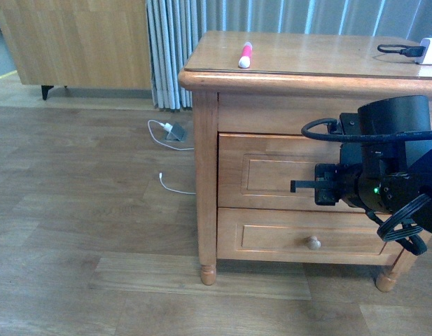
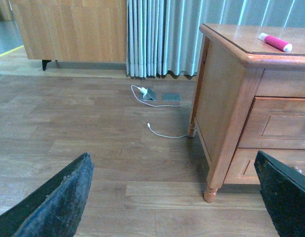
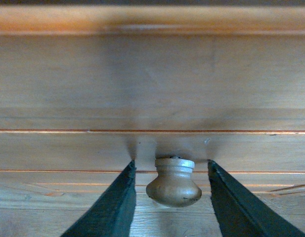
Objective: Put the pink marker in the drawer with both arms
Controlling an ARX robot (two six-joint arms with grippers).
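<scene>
Around the drawer [image 1: 272,171] knob [image 3: 173,182], right claw [image 3: 171,164] gapes — left claw [image 2: 172,154] gapes, white cable [image 2: 164,134] beyond.

Brown wood-plank floor [image 1: 96,231] runs back to a grey pleated curtain [image 1: 173,49]. At the back left stands a pale wooden cupboard [image 1: 75,42] on a dark foot [image 1: 46,90]. A white cable [image 1: 175,188] and a charger [image 1: 175,131] lie on the floor beside a honey-brown chest [image 1: 205,175] on turned feet.
</scene>
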